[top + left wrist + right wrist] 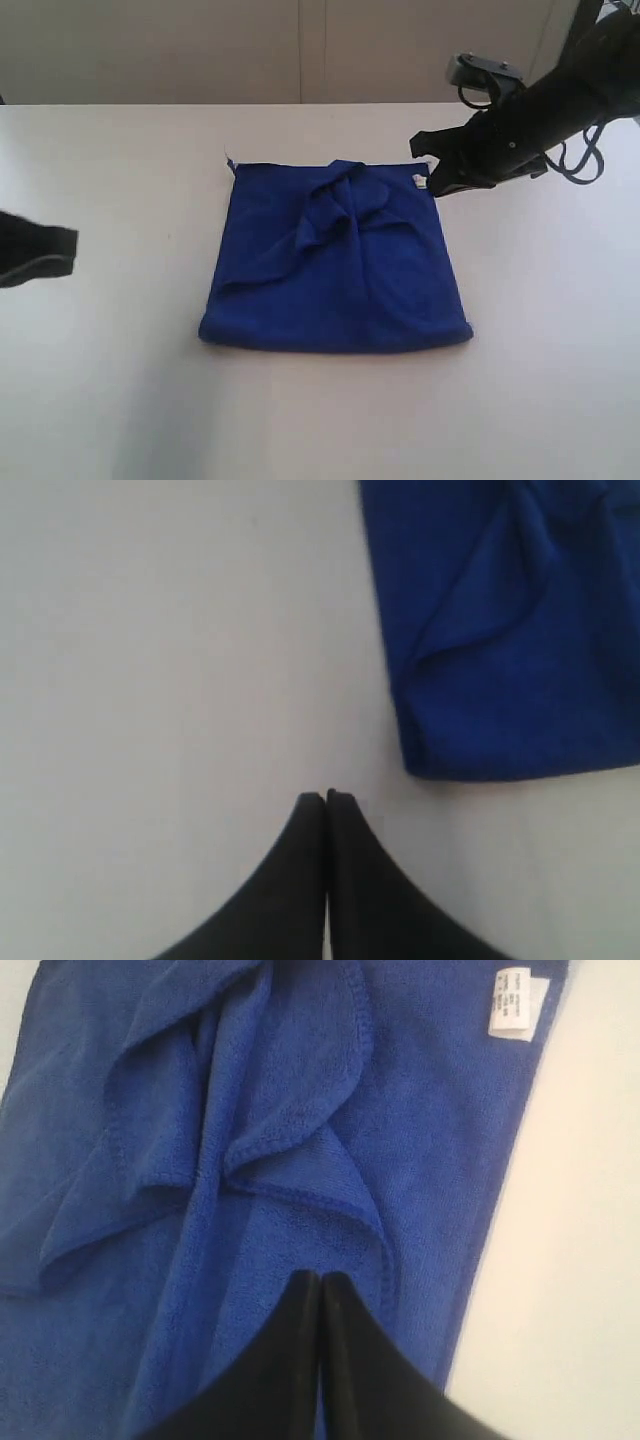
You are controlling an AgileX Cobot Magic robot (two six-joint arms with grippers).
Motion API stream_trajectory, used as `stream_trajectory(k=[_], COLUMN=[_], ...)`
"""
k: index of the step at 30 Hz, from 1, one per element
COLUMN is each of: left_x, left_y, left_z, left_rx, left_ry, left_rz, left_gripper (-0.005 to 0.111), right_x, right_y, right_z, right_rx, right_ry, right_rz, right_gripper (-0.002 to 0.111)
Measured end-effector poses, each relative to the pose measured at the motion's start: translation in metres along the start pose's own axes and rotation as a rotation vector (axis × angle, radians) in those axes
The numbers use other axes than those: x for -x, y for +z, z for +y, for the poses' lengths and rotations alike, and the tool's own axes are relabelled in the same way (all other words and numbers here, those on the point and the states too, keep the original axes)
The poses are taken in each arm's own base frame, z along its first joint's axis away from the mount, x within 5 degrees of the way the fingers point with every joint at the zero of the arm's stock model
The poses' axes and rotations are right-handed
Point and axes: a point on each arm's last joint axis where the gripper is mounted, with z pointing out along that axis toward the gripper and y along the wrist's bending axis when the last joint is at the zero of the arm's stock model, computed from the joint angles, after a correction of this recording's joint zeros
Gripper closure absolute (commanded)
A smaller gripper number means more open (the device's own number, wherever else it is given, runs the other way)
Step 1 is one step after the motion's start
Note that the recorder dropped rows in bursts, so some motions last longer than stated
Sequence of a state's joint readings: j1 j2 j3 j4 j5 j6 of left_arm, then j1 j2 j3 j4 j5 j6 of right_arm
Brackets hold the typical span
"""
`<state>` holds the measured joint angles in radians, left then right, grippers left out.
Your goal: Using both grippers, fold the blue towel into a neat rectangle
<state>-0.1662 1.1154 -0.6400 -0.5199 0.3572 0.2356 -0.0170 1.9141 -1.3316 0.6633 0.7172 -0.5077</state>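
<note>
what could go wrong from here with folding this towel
The deep blue fuzzy towel has a bunched ridge across its top layer; folding over it would likely trap the lump and spoil the rectangle.
The right end effector is shut over the cloth near the white tag; descending closed, it may push fabric rather than pinch it.
The left end effector sits off the towel, so a one-sided pull could skew it.

Black, tapering left gripper and right gripper; bulky black right arm with looped dark cables, grey camera block.
</note>
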Motion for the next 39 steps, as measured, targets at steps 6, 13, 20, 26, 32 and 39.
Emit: stream_trajectory(k=[6,13,20,26,32,39], left_x=[0.044,0.070,0.104,0.114,0.106,0.100], left_y=[0.044,0.102,0.154,0.191,0.212,0.218], left_z=[-0.029,-0.064,-0.088,-0.099,-0.118,-0.133], left_rx=[-0.095,-0.151,-0.227,-0.309,-0.340,-0.350], left_ry=[0.080,0.149,0.083,-0.040,-0.009,0.445], left_rz=[0.017,0.080,0.088,0.134,0.152,0.051], left_gripper=[0.107,0.107,0.107,0.107,0.094,0.075], right_x=[0.008,0.020,0.027,0.025,0.025,0.025], right_y=[0.003,0.024,0.057,0.064,0.064,0.064], right_z=[-0.001,-0.008,-0.020,-0.023,-0.023,-0.023], right_rx=[0.004,0.024,0.050,0.051,0.051,0.052], right_ry=[-0.018,-0.004,0.018,0.006,0.002,0.002], right_rz=[-0.017,-0.017,0.024,0.037,0.036,0.038], right_gripper=[0.108,0.108,0.108,0.108,0.108,0.108])
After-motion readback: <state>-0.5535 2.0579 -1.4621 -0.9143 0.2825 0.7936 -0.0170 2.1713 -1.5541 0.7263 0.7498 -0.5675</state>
